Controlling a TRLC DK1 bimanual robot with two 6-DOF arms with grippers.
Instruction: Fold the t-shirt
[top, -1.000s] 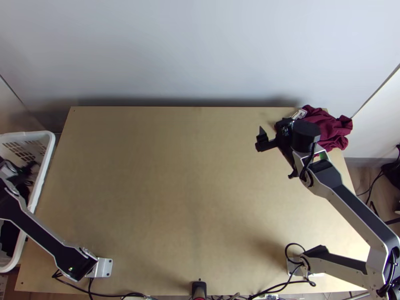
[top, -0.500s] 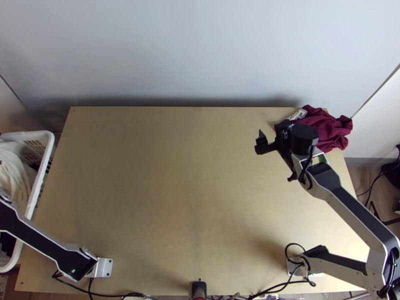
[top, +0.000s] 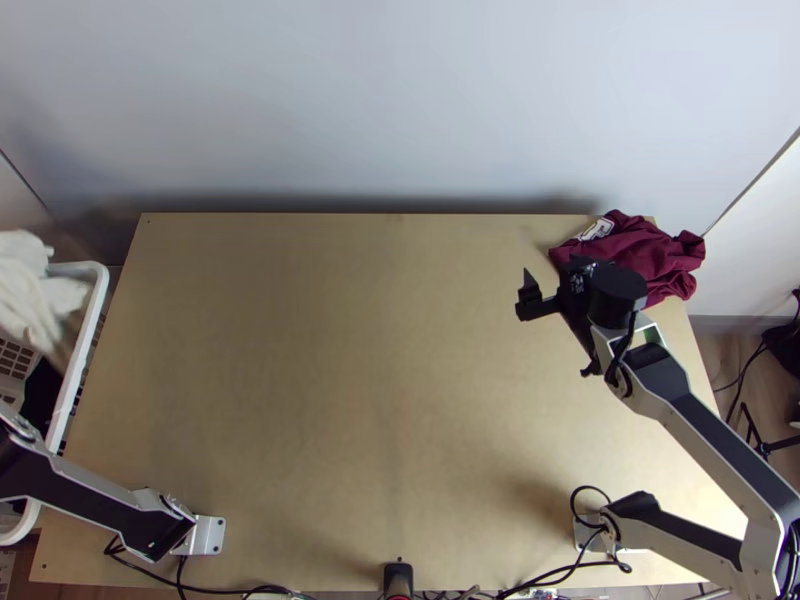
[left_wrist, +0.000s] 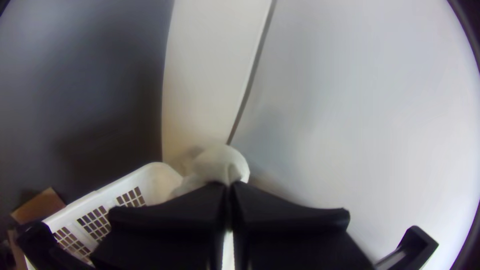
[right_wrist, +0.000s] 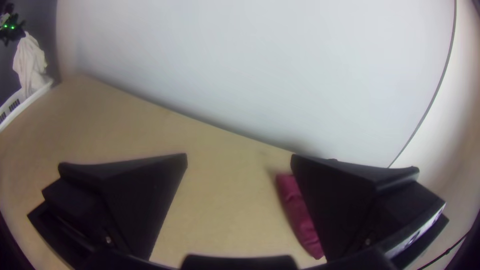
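The change is at the left arm: a second ago its end was down in the white plastic laundry basket with a latticed wall (top: 100, 290), and now a soft off-white cloth (top: 32, 300), presumably the t-shirt to be folded, has come up out of it. The cloth is bunched at the top and hangs loose above the basket's far end, clear of the light wooden bench (top: 350, 350). The left gripper (left_wrist: 229, 185) has its fingers pressed together at the tips with the cloth pinched between them; which part of the garment that is, I cannot tell.

The right gripper (right_wrist: 240, 156) has its fingers spread wide with nothing between them, over the bench's right side near the crumpled maroon cloth with a pale printed patch (top: 655, 250). That pile lies at the far right corner just as it did before (probably not part of this fold).

So picking seems done or nearly so, while the folding itself has not begun. Next the off-white cloth should be carried over the bench and laid down, likely with the right fingers taking a second edge to spread it. A trailing end could snag on the basket's rim on the way.
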